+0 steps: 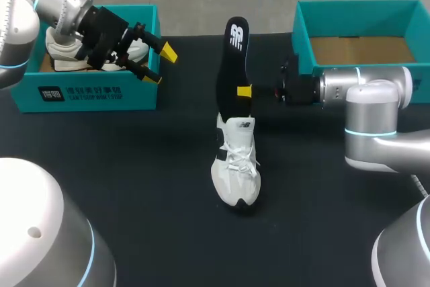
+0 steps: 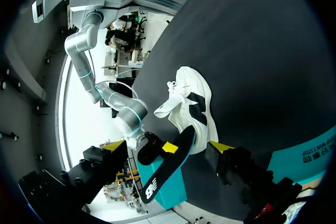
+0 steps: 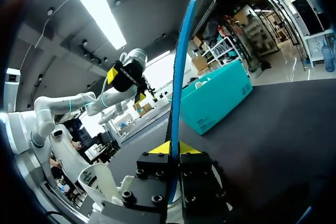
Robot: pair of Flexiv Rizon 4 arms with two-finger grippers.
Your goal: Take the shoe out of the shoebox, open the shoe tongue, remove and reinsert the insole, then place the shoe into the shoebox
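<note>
From where I stand the job looks about half done: the shoe is out of its box and sits on the black table in the middle, toe towards the robot, its tongue apparently pulled open. The black insole stands upright with its lower end at the shoe's opening. I can't say whether it is on its way out or going back in. Either way, seating it flat inside and putting the shoe into a box remain to be done. The right hand is clamped on the insole partway up, its yellow tips pressed to either face with the thin edge running between them. The left hand hangs spread wide and holding nothing, just over the right edge of the left shoebox, where a second white shoe lies. The right shoebox shows only its cardboard floor.
</note>
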